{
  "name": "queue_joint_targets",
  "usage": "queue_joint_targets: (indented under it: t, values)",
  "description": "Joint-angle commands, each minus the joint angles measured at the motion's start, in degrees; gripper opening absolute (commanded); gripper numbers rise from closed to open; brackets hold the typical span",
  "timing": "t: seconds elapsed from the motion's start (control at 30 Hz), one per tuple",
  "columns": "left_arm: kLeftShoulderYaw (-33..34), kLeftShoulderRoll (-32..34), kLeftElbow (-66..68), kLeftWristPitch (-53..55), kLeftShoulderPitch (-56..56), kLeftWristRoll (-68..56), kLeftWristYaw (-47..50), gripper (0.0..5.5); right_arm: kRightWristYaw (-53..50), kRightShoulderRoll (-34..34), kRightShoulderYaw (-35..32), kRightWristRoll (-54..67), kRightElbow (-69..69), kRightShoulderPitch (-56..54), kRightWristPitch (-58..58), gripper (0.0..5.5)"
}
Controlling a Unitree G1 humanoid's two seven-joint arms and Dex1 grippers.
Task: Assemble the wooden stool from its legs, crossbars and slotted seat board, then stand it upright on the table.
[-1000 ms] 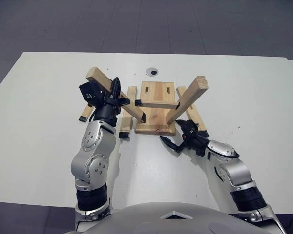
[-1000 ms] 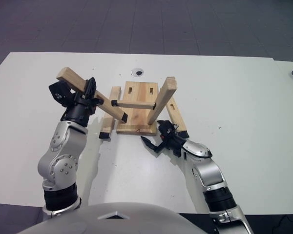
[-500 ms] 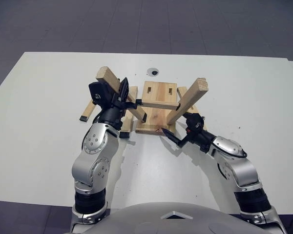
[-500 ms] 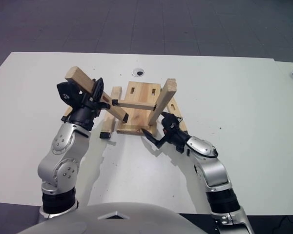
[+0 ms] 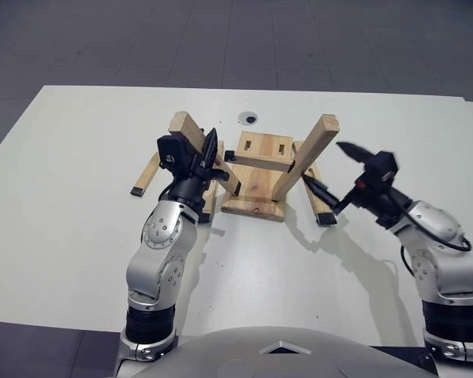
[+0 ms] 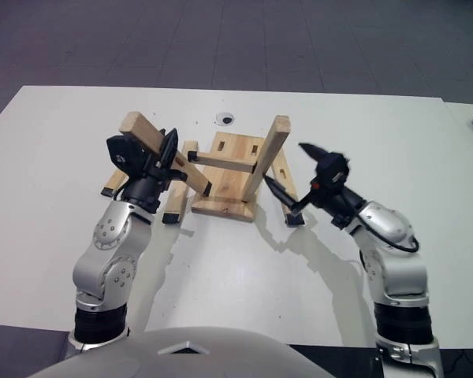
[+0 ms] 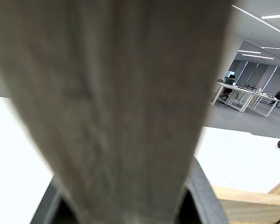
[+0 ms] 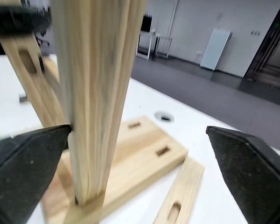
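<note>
The seat board (image 5: 256, 185) lies flat on the white table, with one leg (image 5: 303, 157) standing slanted in it. A crossbar (image 5: 260, 163) runs from that leg toward a second leg (image 5: 188, 132), which my left gripper (image 5: 203, 160) is shut on and holds tilted above the board's left edge. This held leg (image 7: 116, 107) sits close against the left wrist camera. My right gripper (image 5: 323, 164) hovers open just right of the standing leg (image 8: 98, 93), both fingers (image 8: 23, 172) on that side, not touching it.
Loose slotted pieces lie flat: one (image 5: 144, 175) left of the board, one (image 5: 209, 201) under my left gripper, one (image 5: 315, 193) right of the board. A round cable hole (image 5: 246, 118) lies behind the board. The table (image 5: 63, 220) has free room in front and at both sides.
My right gripper rose off the table in front of the board, swung right and opened wider beside the standing leg. My left gripper carried its leg rightward toward the board.
</note>
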Motion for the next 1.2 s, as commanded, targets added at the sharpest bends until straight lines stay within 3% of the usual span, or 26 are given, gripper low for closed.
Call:
queue_joint_targets:
  t: [0.03, 0.23, 0.53, 1.2]
  values:
    - [0.8, 1.6, 6.8, 5.3, 5.0, 2.0, 0.4, 1.03, -2.0, 0.3, -5.3, 10.9, -4.9, -4.7, 3.8, 5.40]
    - [1.3, 0.2, 7.5, 9.9, 0.3, 1.4, 1.7, 1.03, -9.6, 0.6, -10.0, 21.5, -6.1, -13.2, 6.6, 5.40]
    - [0.9, 2.4, 7.6, 12.8, -2.1, 1.5, -0.7, 1.03, -12.6, -0.7, 5.2, 3.2, -4.7, -9.5, 5.6, 5.40]
    - [-2.1, 3.2, 11.1, 10.5, -4.6, 3.8, -4.2, 1.03, -10.8, -1.2, 11.9, -7.6, 2.7, -11.6, 2.9, 5.40]
